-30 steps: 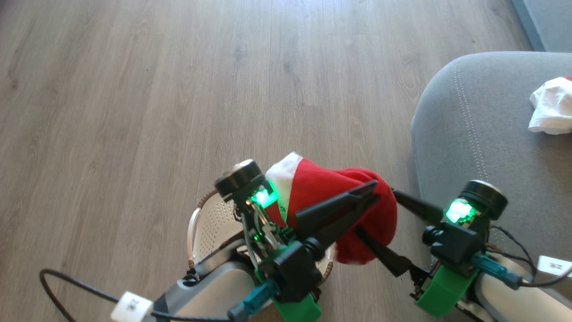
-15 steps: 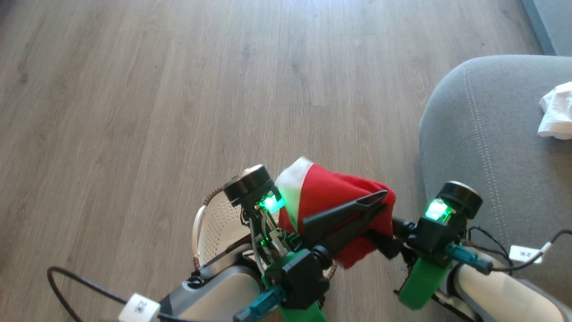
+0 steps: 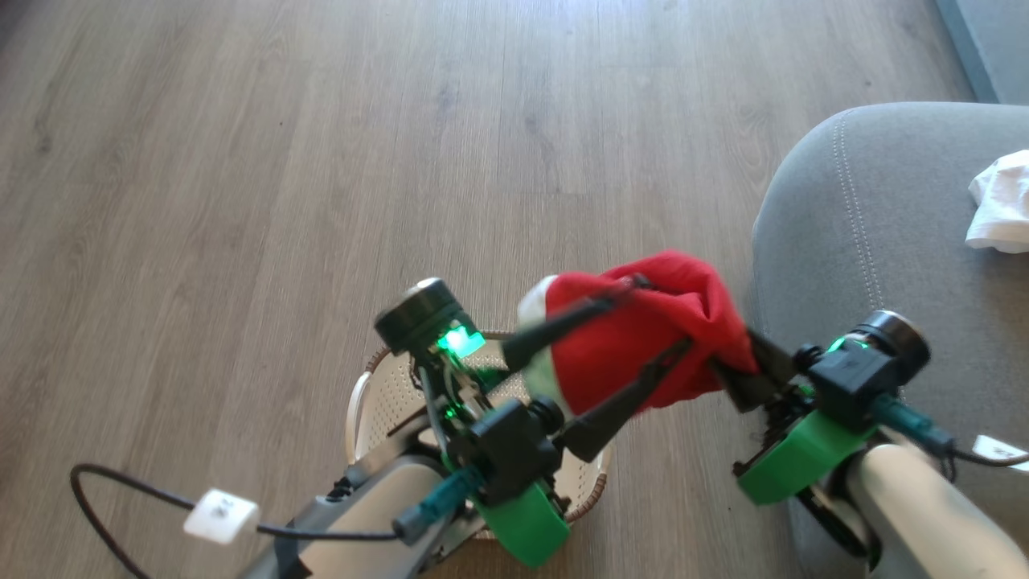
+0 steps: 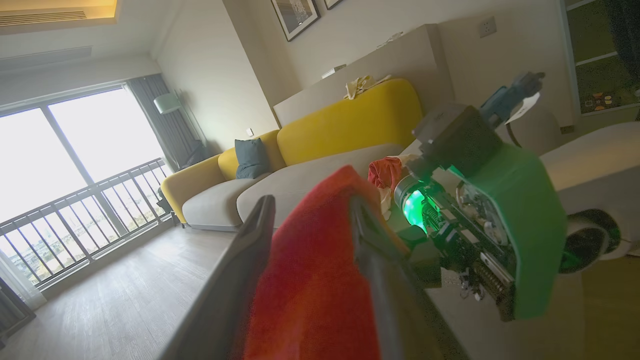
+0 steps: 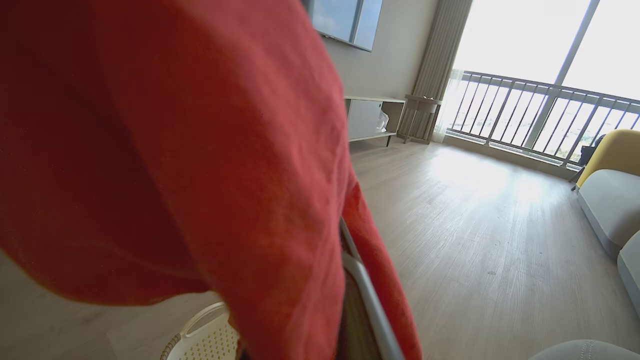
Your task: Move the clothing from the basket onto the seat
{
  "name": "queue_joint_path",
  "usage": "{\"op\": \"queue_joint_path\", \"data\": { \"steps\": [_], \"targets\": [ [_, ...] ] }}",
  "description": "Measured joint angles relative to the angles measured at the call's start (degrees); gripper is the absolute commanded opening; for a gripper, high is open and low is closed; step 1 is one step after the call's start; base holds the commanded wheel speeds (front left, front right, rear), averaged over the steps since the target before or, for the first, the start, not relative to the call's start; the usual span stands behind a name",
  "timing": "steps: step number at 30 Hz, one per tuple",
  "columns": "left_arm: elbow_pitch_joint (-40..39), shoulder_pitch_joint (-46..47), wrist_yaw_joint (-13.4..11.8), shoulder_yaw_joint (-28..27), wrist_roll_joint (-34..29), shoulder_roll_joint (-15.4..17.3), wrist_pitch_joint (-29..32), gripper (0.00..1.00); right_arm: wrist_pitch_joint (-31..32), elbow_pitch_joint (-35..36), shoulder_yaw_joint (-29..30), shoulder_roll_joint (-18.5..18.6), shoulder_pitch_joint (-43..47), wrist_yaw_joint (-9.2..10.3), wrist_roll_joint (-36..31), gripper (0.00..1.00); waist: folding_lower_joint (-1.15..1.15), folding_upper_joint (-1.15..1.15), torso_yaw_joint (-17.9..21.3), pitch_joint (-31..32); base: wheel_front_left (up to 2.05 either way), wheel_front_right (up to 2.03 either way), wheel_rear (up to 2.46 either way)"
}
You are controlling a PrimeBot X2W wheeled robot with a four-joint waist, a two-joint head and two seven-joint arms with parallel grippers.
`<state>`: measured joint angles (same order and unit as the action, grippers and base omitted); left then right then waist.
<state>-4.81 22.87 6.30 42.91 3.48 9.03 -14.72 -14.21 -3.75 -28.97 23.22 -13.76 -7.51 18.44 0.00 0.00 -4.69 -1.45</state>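
Head view, lower centre: left gripper, fingers spread wide, red-and-white garment bunched loosely between them. Lower right: right gripper pinched closed on the garment's right end. Garment is in the air, between basket and seat. Basket sits on the wood floor, bottom centre. Red-and-white garment lies on the seat, right edge.

Two garments are being counted, both red and white, along with one basket, one grey seat, one blue-grey cushion, one wall screen, and two grippers, namely the left gripper and the right gripper.
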Motion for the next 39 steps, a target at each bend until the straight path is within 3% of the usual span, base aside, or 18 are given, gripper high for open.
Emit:
{"op": "queue_joint_path", "data": {
  "steps": [6,13,20,24,39],
  "targets": [
    [2.6,-3.0,0.1,-3.5,2.7,-0.9,0.0,1.0,-0.2,-0.6,8.2,-1.7,1.3,0.0,-0.6,0.0,0.0,0.0,0.5,0.5,0.0,0.0,0.0],
    [7.9,-6.5,0.6,-7.6,5.2,-1.8,0.0,1.0,-0.3,-1.2,23.5,-5.3,2.9,0.01,-3.3,0.0,0.0,0.0,1.8,0.8,0.0,0.0,0.0],
    [12.1,-9.3,1.1,-7.1,4.4,-1.5,0.0,1.0,-0.3,0.2,32.6,-6.6,3.6,0.01,-5.0,0.0,0.0,0.0,3.5,0.7,0.0,0.0,0.0],
    [13.3,-10.6,1.2,-3.5,4.2,-0.6,0.0,1.0,-0.2,1.6,35.6,-7.5,5.0,0.0,-5.9,0.0,0.0,0.0,4.8,0.6,0.0,0.0,0.0],
    [15.4,-13.2,1.1,-5.1,4.8,0.1,0.0,1.0,0.4,3.9,38.8,-11.0,6.6,0.01,-7.0,0.0,0.0,0.0,9.4,-1.5,0.0,0.0,0.0]
  ]
}}
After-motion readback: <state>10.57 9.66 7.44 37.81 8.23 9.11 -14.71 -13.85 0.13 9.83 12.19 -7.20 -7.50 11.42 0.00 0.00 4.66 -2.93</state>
